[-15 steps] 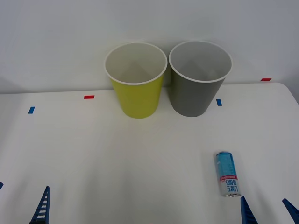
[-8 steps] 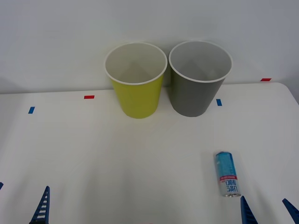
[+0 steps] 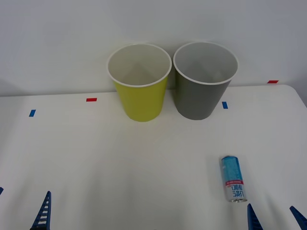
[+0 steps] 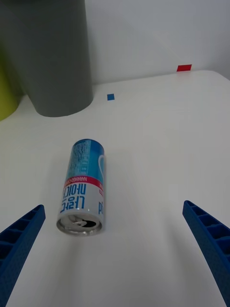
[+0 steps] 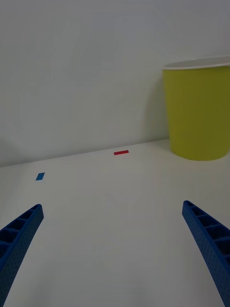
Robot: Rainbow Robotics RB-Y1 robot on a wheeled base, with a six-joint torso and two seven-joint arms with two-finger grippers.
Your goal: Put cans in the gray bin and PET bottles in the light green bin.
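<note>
Jaws wide (R), can (image 4: 82,186) ahead.

Bright, even, diffuse light fills every view. Soft faint shadows fall on the white counter (image 3: 120,167) beside the gray bin (image 3: 201,96), the light green bin (image 3: 141,98) and the can (image 4: 82,187). No glare; focus is sharp throughout.
</note>
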